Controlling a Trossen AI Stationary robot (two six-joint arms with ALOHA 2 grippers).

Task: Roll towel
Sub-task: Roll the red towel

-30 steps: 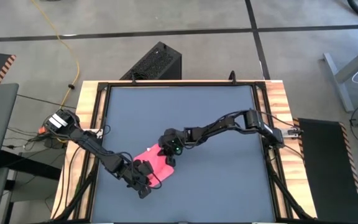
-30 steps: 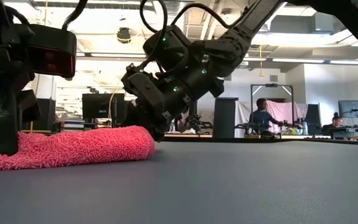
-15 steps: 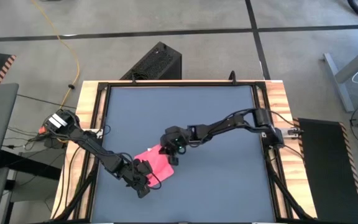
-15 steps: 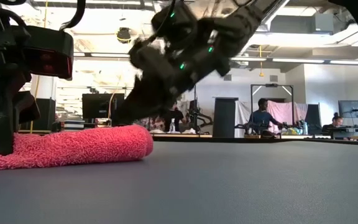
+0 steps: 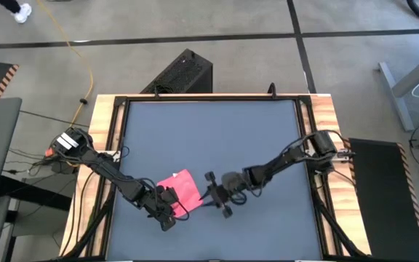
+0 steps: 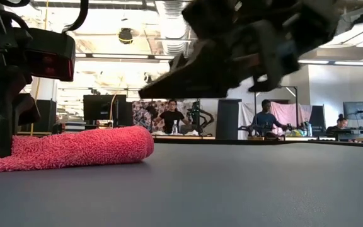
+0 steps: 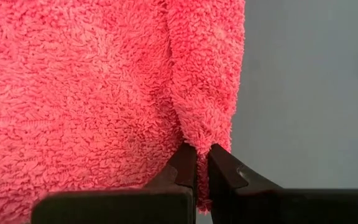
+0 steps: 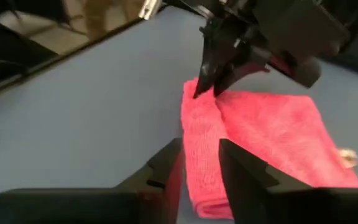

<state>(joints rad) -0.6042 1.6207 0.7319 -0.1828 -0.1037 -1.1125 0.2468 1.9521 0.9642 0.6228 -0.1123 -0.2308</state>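
Left arm reaches in low from the table's left edge; left gripper (image 5: 168, 211) is down at the table surface, fingers pinched together. Right arm stretches across from the right edge, right gripper (image 5: 211, 195) raised off the surface, fingers slightly parted.

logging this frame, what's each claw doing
left claw: shut on the towel's edge
right claw: open, empty, beside the towel

Towel (image 5: 181, 188) between left claw (image 5: 167, 211) and, seemingly raised, right claw (image 5: 211, 191).
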